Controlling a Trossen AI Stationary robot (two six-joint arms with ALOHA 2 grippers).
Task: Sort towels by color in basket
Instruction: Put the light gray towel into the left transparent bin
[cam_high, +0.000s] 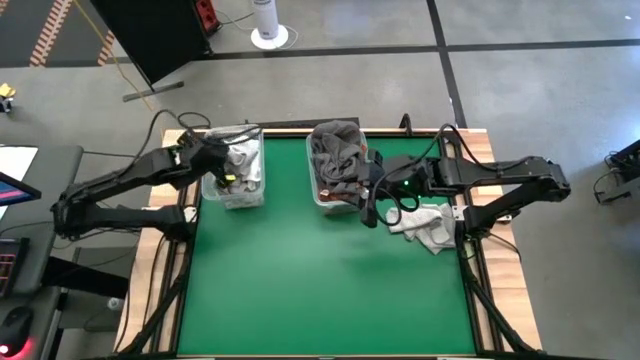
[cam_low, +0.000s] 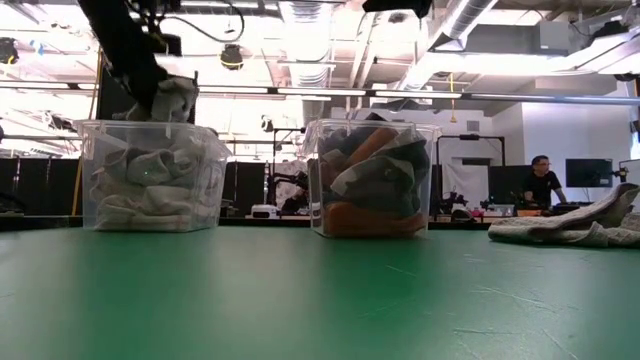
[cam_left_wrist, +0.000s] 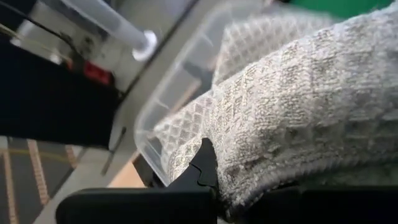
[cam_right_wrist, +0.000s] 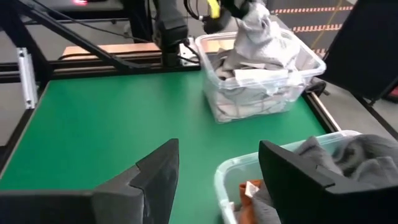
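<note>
Two clear plastic bins stand at the far side of the green table. The left bin (cam_high: 240, 180) holds light grey and white towels (cam_low: 150, 185). The right bin (cam_high: 335, 165) holds dark grey and rust-orange towels (cam_low: 375, 185). My left gripper (cam_high: 213, 158) is over the left bin, shut on a light grey towel (cam_right_wrist: 255, 31). My right gripper (cam_right_wrist: 217, 168) is open and empty, above the table just by the right bin's near side. A small heap of pale towels (cam_high: 425, 225) lies on the table at the right. My left gripper pinches a bunched part of the light grey towel (cam_left_wrist: 261, 143) between its two fingers (cam_left_wrist: 205, 165), coming from above. How many layers it has cannot be told. The towel hangs below the gripper (cam_low: 172, 100), and its lower part reaches down into the left bin onto the towels there.
The middle and near part of the green table (cam_high: 320, 290) lies between the bins and the front edge. The table's frame rails (cam_right_wrist: 25, 74) run along its sides. A person (cam_low: 540, 185) sits far off in the room behind.
</note>
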